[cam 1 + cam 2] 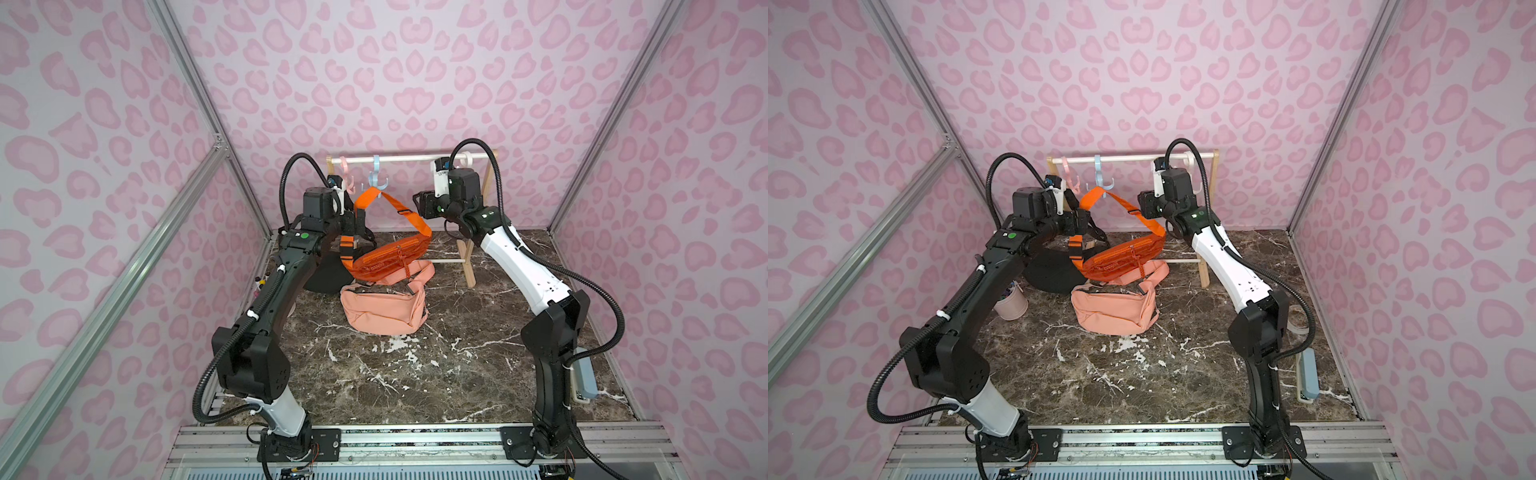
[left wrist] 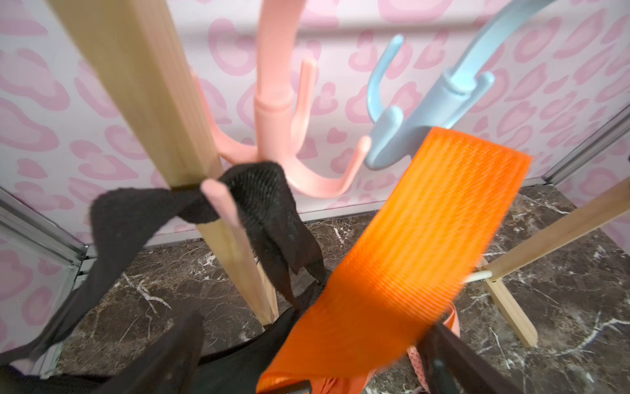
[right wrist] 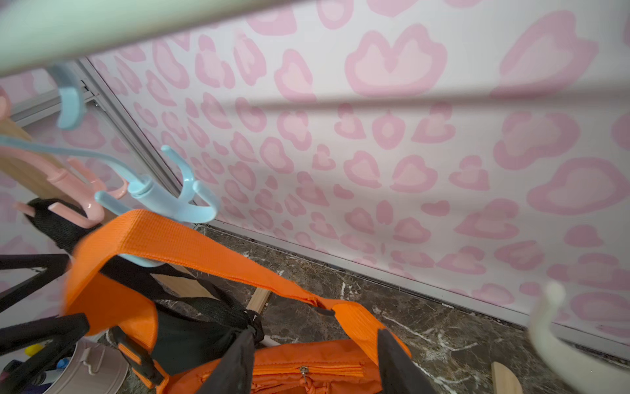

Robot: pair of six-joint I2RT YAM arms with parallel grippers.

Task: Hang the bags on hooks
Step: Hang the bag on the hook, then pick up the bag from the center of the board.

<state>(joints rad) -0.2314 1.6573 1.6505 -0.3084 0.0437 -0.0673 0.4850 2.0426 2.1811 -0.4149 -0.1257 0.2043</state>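
Where the marble table (image 1: 415, 374) meets the left wall, a pink cup (image 1: 1011, 305) stands beside the left arm. Just past it a black bag (image 1: 328, 274) lies on the table under the wooden rack (image 1: 469, 266), and its black strap (image 2: 259, 191) is looped over a prong of the pink hook (image 2: 272, 112). The left gripper (image 2: 315, 322) sits below that hook. Its jaws are spread wide, with the orange strap (image 2: 426, 221) running loose between the fingers (image 2: 180, 351) and neither one pressing on it. Next along the white rod (image 1: 407, 158) hangs the blue hook (image 1: 376, 178). The orange strap is draped over one of its lower prongs, so the orange bag (image 1: 386, 257) hangs from it in both top views. The bag's body hangs low and tilted, just above the rack's bottom crossbar. In front of it a peach bag (image 1: 382, 309) lies flat on the table, its own strap curling up under the orange bag; whether the two touch I cannot tell. To the right, the right gripper (image 3: 316, 332) is level with the far run of the orange strap. Its jaws are partly apart, and the strap passes by one of the fingers (image 3: 399, 365) without being pinched. A cream hook (image 1: 465, 158) hangs near the rod's right end, behind the right arm.
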